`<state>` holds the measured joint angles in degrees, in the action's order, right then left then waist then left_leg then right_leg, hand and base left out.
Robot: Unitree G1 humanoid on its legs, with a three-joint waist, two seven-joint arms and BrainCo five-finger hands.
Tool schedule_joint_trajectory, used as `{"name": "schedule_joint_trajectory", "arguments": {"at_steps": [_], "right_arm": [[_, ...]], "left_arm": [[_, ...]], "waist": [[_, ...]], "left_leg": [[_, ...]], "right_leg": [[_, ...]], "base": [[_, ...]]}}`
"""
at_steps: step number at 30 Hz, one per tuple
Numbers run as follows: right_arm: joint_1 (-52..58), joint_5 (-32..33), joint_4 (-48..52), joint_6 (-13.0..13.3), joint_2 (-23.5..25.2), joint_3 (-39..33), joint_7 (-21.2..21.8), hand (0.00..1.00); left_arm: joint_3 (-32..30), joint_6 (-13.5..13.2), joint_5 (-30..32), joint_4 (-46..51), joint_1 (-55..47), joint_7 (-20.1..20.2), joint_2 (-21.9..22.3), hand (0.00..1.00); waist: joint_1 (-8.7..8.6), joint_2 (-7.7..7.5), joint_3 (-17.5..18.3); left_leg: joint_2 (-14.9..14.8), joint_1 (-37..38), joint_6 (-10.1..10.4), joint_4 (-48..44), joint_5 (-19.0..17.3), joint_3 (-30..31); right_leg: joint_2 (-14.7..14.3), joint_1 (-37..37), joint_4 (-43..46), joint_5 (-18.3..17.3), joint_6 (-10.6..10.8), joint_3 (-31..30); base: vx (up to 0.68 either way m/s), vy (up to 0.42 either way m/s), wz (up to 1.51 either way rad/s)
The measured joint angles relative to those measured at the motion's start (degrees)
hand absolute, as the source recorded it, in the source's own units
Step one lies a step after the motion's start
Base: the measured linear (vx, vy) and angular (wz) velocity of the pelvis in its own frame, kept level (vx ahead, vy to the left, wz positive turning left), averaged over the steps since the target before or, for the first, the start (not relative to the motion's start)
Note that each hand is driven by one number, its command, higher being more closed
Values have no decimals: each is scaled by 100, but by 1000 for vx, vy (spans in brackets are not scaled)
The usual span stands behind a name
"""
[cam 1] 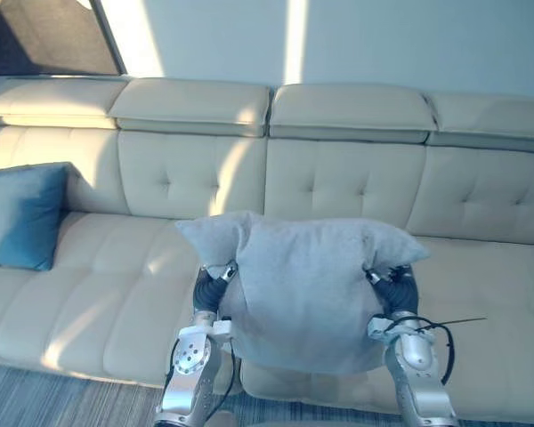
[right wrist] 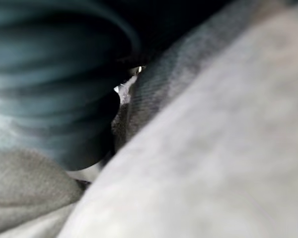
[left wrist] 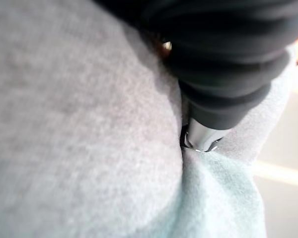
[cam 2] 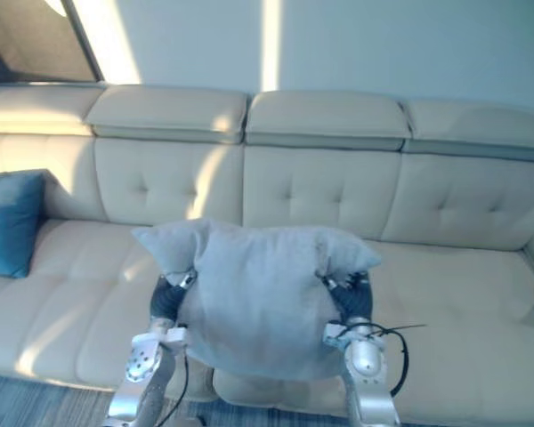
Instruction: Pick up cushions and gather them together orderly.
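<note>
**Fingers in the Soft Grey Cloth**

Biggest of all was the long cream leather sofa (cam 1: 338,178) with buttons in its back. In front of its middle seat, the big soft grey cloth cushion (cam 1: 307,285) was up in the air between the two hands. The left hand (cam 1: 212,286) was pushed into its left side and the right hand (cam 1: 393,286) into its right side. The cloth was bunched up above each one. I could not tell if its bottom edge touched the seat. A smaller blue square cushion (cam 1: 22,218) leaned on the sofa back at the far left end, well apart from the grey one.

The job now looked like carrying the grey cushion over to the blue one. To do it well, both hands should move left together and level, so the cushion would not twist or slip out. It looked soft and squashy, so the squeeze from both sides must not go loose. The cushion hid much of the seat, so it should go down slowly. It should end up standing just beside the blue one, leaning on the back the same way.

Fingers of both hands were pushed into the grey cloth. In the left wrist view a bit of silver showed, pressed deep into the cushion. Both hands were mostly curled, gripping the cushion.
</note>
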<state>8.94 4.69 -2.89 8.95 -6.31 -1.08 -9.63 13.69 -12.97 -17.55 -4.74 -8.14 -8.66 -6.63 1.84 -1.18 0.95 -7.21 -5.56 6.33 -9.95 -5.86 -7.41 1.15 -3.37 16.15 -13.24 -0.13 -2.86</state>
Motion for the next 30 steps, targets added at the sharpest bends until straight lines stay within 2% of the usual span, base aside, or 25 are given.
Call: {"name": "schedule_joint_trajectory", "arguments": {"at_steps": [3, 6, 9, 16, 20, 23, 28, 30], "right_arm": [[-41, -12, -284, -53, 1, -65, 6, 100], [-135, -12, -431, -54, -5, -65, 35, 100], [-362, -12, -772, -70, -44, -69, 35, 100], [-483, -26, -924, -77, -74, -69, 19, 100], [-592, -110, -1044, -170, -69, -66, 5, 100], [-637, -250, -1044, -178, -56, -60, -7, 100], [-1201, -250, -1043, -183, -49, -39, -103, 100], [-1656, -248, -1035, -183, -52, -31, -245, 100]], "left_arm": [[67, 3, 7, -26, -1, 12, -45, 100], [67, 10, 8, -50, 1, 16, -120, 100], [67, 40, 17, -51, 4, 16, -149, 100], [34, 47, 65, -62, 11, 15, -147, 100], [-63, 88, 108, -163, 45, 12, -121, 100], [-143, 100, 169, -162, 74, 5, -112, 100], [-341, 102, 181, -154, 591, -118, -171, 100], [-439, 102, 234, -149, 1082, -272, -203, 100]], "waist": [[-8, 24, 5], [-33, 25, 4], [-53, 27, 3], [-60, 36, -4], [-59, 40, -13], [-43, 19, -33], [40, -63, -301], [133, -59, -579]], "left_leg": [[38, 230, -26, 188, 17, -93], [62, 269, -125, 219, 94, -139], [61, 355, -130, 394, 254, -139], [19, 353, -51, 595, 374, -127], [20, 332, -31, 793, 435, -94], [15, 149, -43, 822, 485, -10], [10, -461, -104, 771, 752, 30], [-9, -787, -122, 685, 864, 39]], "right_leg": [[43, 230, -348, 201, 99, -195], [75, 282, -528, 344, 124, -316], [66, 282, -629, 458, 118, -435], [-33, 138, -643, 471, 117, -527], [-57, 35, -692, 470, 117, -563], [-74, -92, -775, 609, 146, -547], [-97, -599, -854, 901, 214, -509], [-110, -886, -824, 1037, 236, -484]], "base": [[68, 104, -24], [29, 39, -22], [-13, -19, -19], [-80, -42, -9], [-139, -27, -5], [-153, -5, 5], [-161, -2, 6], [-181, 0, 2]]}}
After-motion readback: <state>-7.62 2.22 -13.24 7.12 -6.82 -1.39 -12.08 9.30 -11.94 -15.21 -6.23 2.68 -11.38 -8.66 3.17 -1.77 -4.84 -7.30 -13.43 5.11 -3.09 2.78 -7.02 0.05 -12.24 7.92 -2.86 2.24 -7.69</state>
